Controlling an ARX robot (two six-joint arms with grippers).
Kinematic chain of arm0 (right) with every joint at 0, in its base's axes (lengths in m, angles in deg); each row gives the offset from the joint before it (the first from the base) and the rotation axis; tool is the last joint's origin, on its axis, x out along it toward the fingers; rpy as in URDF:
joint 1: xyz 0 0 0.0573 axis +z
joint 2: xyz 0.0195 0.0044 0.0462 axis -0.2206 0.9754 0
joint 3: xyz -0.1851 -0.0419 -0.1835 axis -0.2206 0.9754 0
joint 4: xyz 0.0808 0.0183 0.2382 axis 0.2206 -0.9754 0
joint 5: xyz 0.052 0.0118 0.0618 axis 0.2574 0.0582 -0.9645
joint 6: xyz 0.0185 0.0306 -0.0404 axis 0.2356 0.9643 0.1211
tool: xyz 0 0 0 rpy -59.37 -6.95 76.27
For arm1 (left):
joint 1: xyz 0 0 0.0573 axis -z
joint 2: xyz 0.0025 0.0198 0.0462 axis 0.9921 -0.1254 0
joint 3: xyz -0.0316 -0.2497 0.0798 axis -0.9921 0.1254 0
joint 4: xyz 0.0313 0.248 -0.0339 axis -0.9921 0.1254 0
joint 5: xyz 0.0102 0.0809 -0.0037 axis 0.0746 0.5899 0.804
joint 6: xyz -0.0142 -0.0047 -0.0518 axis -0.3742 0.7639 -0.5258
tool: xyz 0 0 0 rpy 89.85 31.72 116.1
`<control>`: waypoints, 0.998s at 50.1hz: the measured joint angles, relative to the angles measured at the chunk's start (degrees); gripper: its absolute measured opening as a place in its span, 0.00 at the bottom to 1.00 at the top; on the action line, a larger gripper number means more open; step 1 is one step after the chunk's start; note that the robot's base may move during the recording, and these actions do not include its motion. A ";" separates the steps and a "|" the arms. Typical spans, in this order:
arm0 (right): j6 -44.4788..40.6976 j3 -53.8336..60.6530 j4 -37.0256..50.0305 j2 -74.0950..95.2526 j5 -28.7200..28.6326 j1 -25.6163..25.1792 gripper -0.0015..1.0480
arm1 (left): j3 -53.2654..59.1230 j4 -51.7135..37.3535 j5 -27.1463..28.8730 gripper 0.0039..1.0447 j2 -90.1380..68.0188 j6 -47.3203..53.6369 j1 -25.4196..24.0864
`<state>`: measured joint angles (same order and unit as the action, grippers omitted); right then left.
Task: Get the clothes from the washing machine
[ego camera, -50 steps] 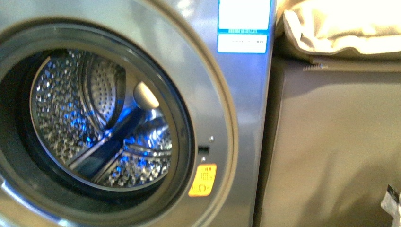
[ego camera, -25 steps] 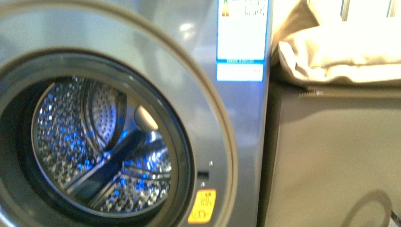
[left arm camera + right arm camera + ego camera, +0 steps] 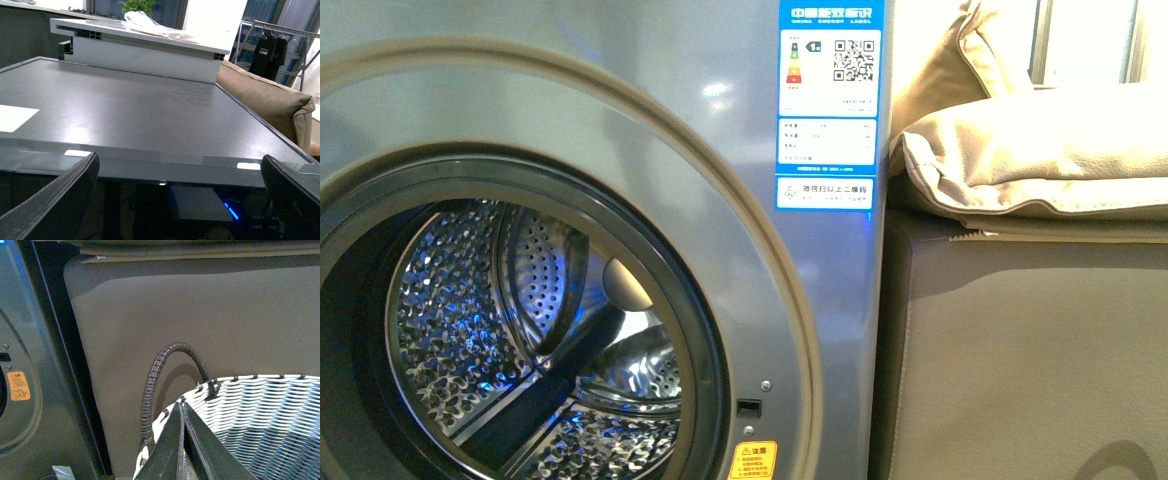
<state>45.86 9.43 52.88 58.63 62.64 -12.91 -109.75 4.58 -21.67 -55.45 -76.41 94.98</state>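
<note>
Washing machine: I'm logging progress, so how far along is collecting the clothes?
Done, it seems: the washing machine stands open and the visible part of its drum holds no clothes. In hand: nothing visible. The left gripper is open above the machine's top, the right gripper has its fingers together over the woven basket. Left: unclear, since no clothes show in any view, not even in the basket's visible part.

A beige sofa fills the right side of the front view, a paler cushion lying on top of it. In the right wrist view a white woven basket with a dark wrapped handle stands against the sofa's side. The left wrist view shows the washing machine's flat grey top, a white slab at its far edge with what may be crumpled plastic on it, and a clothes rack beyond.
</note>
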 joint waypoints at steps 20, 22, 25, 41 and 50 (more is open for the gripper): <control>-0.02 3.30 -9.60 -11.17 0.00 0.02 0.02 | 45.59 -10.38 1.51 0.42 25.90 4.57 -4.24; 0.00 3.30 -10.69 -12.68 0.00 0.02 0.02 | 49.55 -12.11 1.25 0.37 27.67 4.61 -4.72; 0.00 3.28 -10.75 -14.19 0.00 0.02 0.02 | 55.45 -14.73 0.66 0.28 30.18 4.79 -5.31; 0.00 3.28 -11.04 -14.34 0.00 0.04 0.02 | 78.68 -24.37 -5.70 0.03 40.79 5.20 -11.85; -0.02 3.28 -11.04 -14.34 0.00 0.04 0.02 | 86.36 -27.50 -6.21 0.03 45.31 5.20 -12.04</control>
<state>45.84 12.71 41.84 44.29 62.64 -12.86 -23.39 -22.92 -27.87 -10.14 -71.20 82.94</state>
